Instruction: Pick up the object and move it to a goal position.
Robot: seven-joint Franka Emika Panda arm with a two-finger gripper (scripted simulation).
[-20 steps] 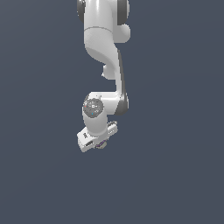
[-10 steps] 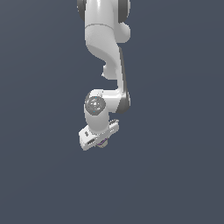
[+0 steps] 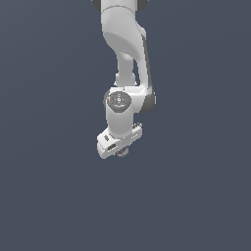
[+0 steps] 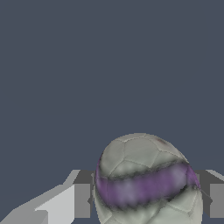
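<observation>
The object (image 4: 146, 181) is a whitish-grey ball with a purple stripe, and it fills the space between my fingers (image 4: 82, 199) in the wrist view. My gripper (image 4: 146, 201) is shut on it, a finger pressed against each side. In the exterior view the white arm hangs from above, and the gripper (image 3: 121, 151) sits under the wrist with only a sliver of the ball (image 3: 122, 151) showing purple beneath the hand. The ball is held in the air, with nothing under it.
A plain dark grey-blue background (image 3: 196, 196) fills both views. No table, container or marker shows in either frame.
The arm has lifted slightly, carrying the ball upward with it. The grip on the ball has not changed.
</observation>
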